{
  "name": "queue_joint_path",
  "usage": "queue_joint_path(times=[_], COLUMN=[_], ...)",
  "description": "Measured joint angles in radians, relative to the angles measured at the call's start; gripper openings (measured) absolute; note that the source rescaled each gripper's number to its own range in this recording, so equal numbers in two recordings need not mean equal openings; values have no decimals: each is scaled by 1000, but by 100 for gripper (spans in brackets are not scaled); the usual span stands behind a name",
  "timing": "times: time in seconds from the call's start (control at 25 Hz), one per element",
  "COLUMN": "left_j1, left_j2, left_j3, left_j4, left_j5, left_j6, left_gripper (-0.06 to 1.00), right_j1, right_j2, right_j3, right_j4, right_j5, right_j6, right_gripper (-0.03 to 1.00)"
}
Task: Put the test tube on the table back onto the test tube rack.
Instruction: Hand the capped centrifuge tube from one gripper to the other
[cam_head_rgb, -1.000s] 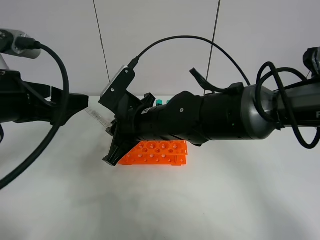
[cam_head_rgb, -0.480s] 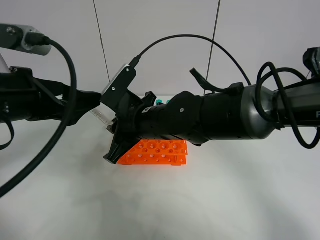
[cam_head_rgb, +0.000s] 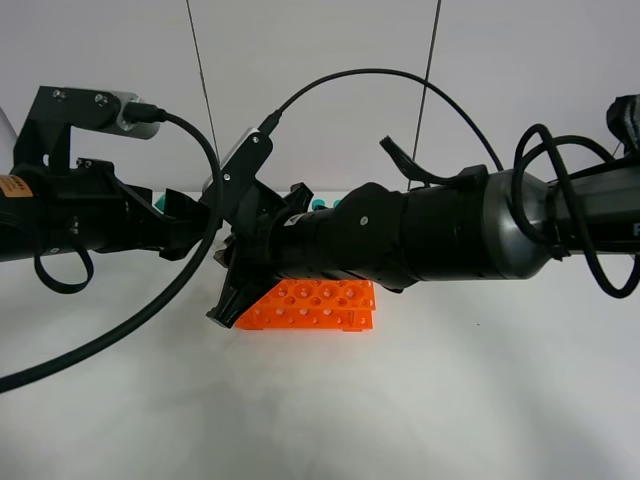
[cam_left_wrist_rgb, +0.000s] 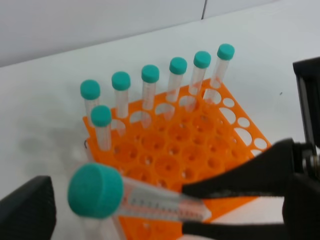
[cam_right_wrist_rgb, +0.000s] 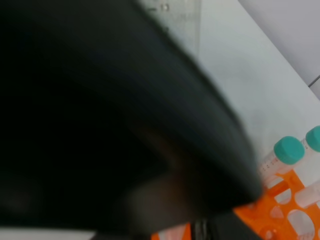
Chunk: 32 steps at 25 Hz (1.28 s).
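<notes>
My right gripper (cam_left_wrist_rgb: 187, 207) reaches across from the right and is shut on the test tube (cam_left_wrist_rgb: 150, 202). The tube lies roughly level above the near part of the orange test tube rack (cam_left_wrist_rgb: 190, 145), its teal cap (cam_left_wrist_rgb: 95, 190) pointing at the left wrist camera. In the high view the right gripper (cam_head_rgb: 220, 252) sits above the left end of the rack (cam_head_rgb: 310, 305), and my left gripper (cam_head_rgb: 195, 225) is close beside it, covering most of the tube. The left gripper is open, with one finger (cam_left_wrist_rgb: 27, 210) beside the cap. The white table (cam_head_rgb: 450, 400) lies below.
Several teal-capped tubes (cam_left_wrist_rgb: 150, 75) stand upright along the rack's far rows, with many holes empty. Two of their caps (cam_head_rgb: 318, 203) show behind the right arm. The right wrist view is mostly dark blur, with a cap (cam_right_wrist_rgb: 289, 150) and an orange rack edge (cam_right_wrist_rgb: 270, 210).
My left arm has swung rightward until its open gripper is at the held tube. The right arm, the tube and the rack have not moved.
</notes>
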Motion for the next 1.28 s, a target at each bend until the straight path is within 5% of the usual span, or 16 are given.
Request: queue_joint_path(times=[0.2, 0.48, 1.28], left_j1=[6, 117, 97], left_j2=[0, 0, 83], left_j3=[0, 0, 0], left_j4=[-1, -4, -6], left_j5=[-27, 10, -33], left_j6=[1, 1, -2], left_gripper=[100, 100, 95], right_j1=[0, 0, 0], right_j2=[0, 0, 0], right_j3=[0, 0, 0], right_j4=[-2, -2, -14], right_j5=[-13, -23, -30], right_j6=[0, -1, -1], right_gripper=[0, 0, 0])
